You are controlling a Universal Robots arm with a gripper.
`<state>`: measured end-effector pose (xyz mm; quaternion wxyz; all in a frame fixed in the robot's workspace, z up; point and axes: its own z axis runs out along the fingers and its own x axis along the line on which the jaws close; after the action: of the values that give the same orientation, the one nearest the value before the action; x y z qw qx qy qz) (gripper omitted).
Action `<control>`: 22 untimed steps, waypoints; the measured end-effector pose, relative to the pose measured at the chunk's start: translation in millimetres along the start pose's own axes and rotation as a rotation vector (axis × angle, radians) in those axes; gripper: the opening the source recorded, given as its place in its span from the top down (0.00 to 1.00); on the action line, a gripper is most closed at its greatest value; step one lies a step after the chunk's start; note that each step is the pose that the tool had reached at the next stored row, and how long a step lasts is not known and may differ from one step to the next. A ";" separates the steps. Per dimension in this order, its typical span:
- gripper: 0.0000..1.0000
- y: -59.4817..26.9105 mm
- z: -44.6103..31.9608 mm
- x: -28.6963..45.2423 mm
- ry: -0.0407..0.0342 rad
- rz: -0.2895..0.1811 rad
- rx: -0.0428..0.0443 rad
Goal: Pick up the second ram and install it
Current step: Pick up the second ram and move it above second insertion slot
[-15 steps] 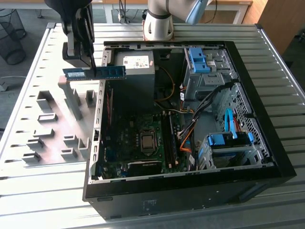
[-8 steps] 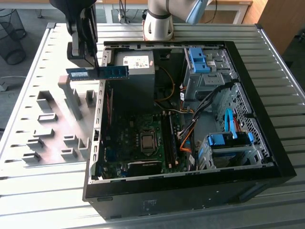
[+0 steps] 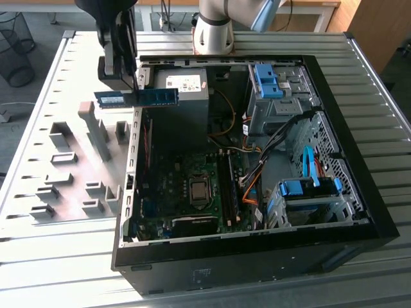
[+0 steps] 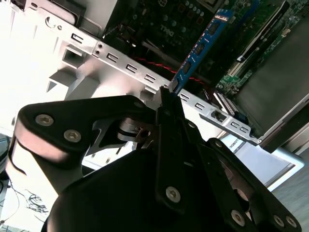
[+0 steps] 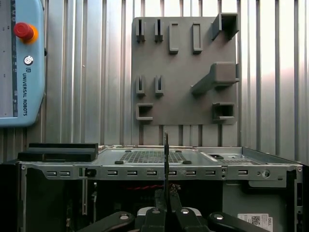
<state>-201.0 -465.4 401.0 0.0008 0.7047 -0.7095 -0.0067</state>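
The gripper [image 3: 130, 86] is clenched on the ram stick [image 3: 154, 97], holding it level in the air above the computer case's [image 3: 257, 256] side wall on the exterior view's left, near the far corner. One end of the stick hangs over the open interior. The grey holder board [image 3: 70, 173] lies on the table just outside that wall.

I see the case [image 3: 257, 256] lying open on the table [image 3: 58, 269], with the holder board [image 3: 64, 173] beside it on the exterior view's left. The ram [image 3: 144, 97] hangs in the gripper [image 3: 128, 86] above the case's edge, between the two.
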 end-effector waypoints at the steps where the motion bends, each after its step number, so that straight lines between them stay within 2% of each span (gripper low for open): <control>1: 0.86 -1.4 0.0 0.0 0.0000 0.000 0.0000; 22: 0.86 -25.1 -0.2 -0.2 -0.0001 0.000 0.0000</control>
<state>-175.9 -465.4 400.9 0.0008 0.7047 -0.7095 -0.0068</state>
